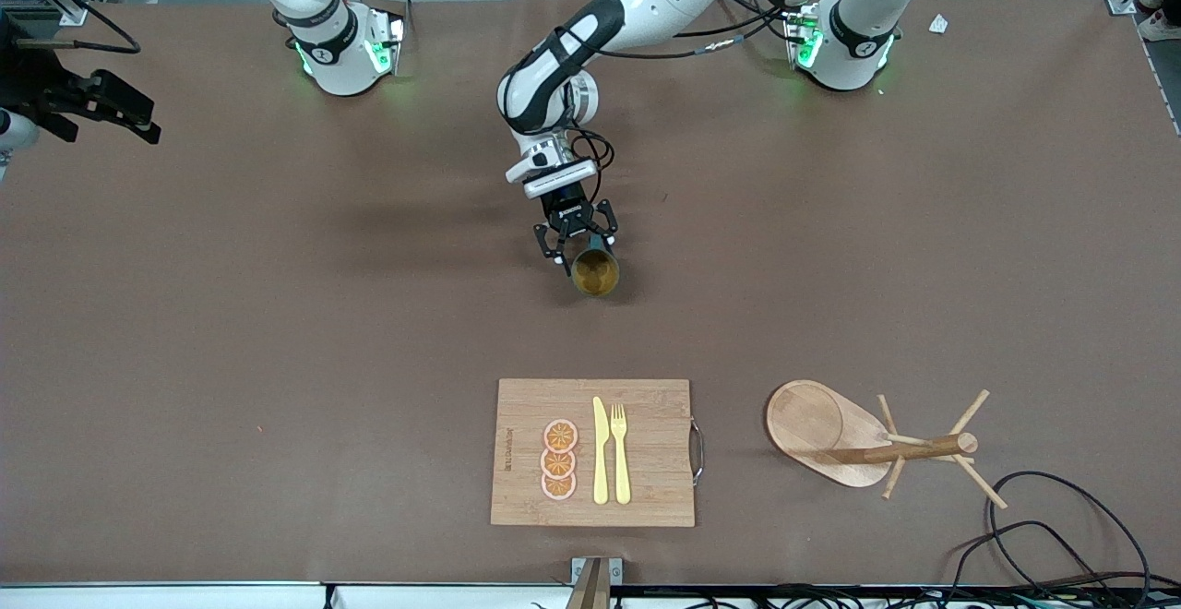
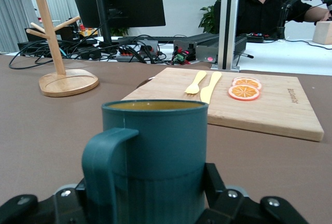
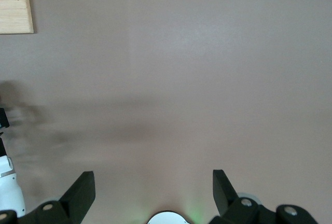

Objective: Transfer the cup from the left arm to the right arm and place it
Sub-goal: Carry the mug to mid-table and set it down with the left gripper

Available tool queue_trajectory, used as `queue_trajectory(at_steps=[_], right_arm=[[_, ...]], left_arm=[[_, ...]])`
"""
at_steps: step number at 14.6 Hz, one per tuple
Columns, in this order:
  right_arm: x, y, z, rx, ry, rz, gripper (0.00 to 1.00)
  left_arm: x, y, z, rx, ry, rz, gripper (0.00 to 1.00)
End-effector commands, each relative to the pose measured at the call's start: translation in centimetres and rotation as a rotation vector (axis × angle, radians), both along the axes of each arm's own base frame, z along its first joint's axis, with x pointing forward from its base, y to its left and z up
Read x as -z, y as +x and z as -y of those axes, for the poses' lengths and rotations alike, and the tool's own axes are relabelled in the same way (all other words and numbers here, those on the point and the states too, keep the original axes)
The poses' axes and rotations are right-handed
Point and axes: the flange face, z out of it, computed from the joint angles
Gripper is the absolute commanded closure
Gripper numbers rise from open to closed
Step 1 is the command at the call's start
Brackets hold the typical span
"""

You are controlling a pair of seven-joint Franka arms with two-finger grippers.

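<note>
The dark teal cup (image 1: 595,272) is upright at the middle of the table, and its yellow-orange inside shows from above. My left gripper (image 1: 588,254) is shut on its ribbed lower body. In the left wrist view the cup (image 2: 155,151) fills the foreground with its loop handle turned to the camera, and the left gripper (image 2: 148,198) clasps it from both sides. Its base is hidden, so I cannot tell whether it touches the table. My right gripper (image 3: 153,180) is open and empty, high over bare table. In the front view the right gripper (image 1: 111,111) waits at the right arm's end.
A bamboo cutting board (image 1: 646,489) with orange slices (image 1: 559,459), a yellow knife (image 1: 601,452) and a fork (image 1: 620,452) lies nearer the front camera than the cup. The wooden peg rack (image 1: 830,429) stands beside it toward the left arm's end. Black cables (image 1: 1043,535) trail by that front corner.
</note>
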Motion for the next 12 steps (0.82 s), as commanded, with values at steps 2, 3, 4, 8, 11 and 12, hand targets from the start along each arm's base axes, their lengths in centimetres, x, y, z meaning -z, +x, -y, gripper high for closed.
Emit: queue_trajectory(at_steps=[2,3,4,8,11,12], right_arm=[[-0.3,0.0,0.2,-0.007,0.004,-0.002,0.00],[-0.3,0.0,0.2,-0.007,0.004,-0.002,0.00],[-0.3,0.0,0.2,-0.007,0.004,-0.002,0.00],[-0.2,0.0,0.2,-0.005,0.004,-0.003,0.00],[-0.2,0.0,0.2,-0.005,0.004,-0.003,0.00],[-0.2,0.0,0.2,-0.005,0.004,-0.003,0.00]], left_arm=[[-0.2,-1.4,1.3,0.043,0.015,0.045,0.00],[-0.1,-2.5,1.8,0.055,0.012,0.043,0.00],[-0.4,-3.2,2.0,0.049,0.016,0.051,0.00],[-1.3,-8.9,2.7,-0.039,0.033,0.033,0.00],[-5.9,-12.2,3.2,-0.174,-0.010,-0.036,0.00],[-8.2,-12.8,3.8,-0.202,-0.049,-0.073,0.00]])
